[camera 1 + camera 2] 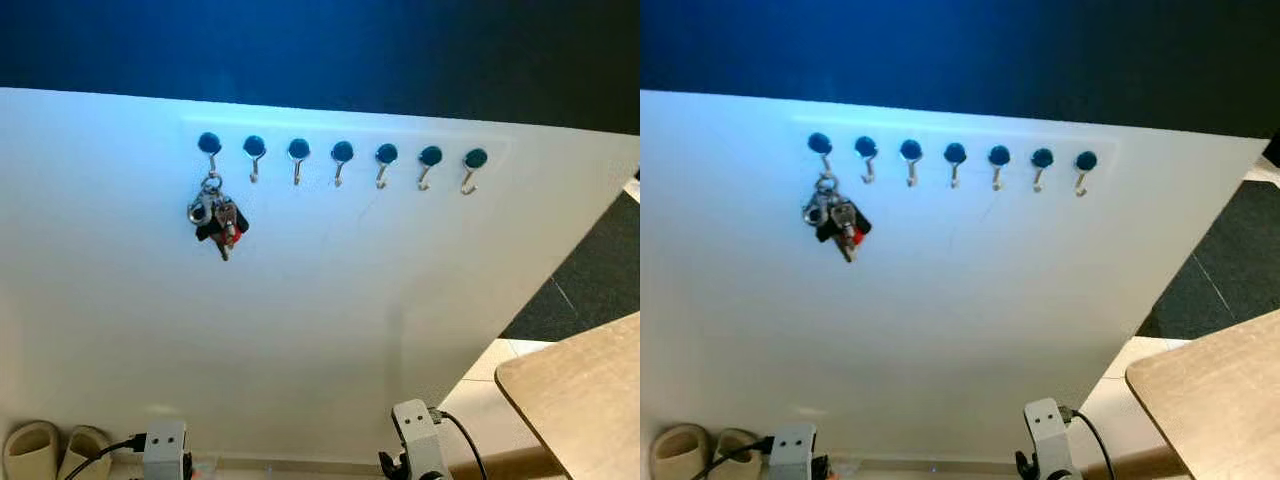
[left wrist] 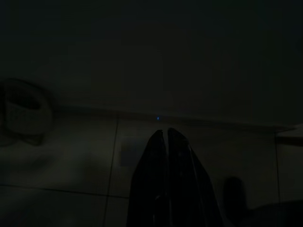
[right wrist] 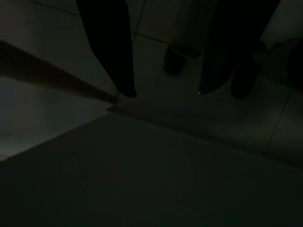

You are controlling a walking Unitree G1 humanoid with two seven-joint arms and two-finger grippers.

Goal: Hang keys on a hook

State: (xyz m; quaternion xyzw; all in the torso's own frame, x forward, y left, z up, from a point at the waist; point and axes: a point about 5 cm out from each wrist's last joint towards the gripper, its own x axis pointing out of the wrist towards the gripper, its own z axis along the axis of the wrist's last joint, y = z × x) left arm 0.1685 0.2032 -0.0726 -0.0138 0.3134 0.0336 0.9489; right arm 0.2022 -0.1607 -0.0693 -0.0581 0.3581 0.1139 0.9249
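Hooks: seven in one row on the white board, each a small metal hook under a round dark cap.
Keys: one bunch, hanging from the leftmost hook; a ring and clip on top, dark fobs with a bit of red below, lying against the board.
Free hooks: six, to the right of the bunch.
Slippers: two beige ones, side by side on the floor at the board's left foot.
Table: one light wooden corner at the right.
Left gripper: hangs low over the tiled floor in deep shade, its two black fingers pressed together, nothing between them.
Right gripper: also low over the tiles, dark; its two fingers stand well apart with nothing held.
Keys relative to grippers: high up on the board, well apart from both; the two wrists sit at the bottom edge of the head views, near the board's foot.
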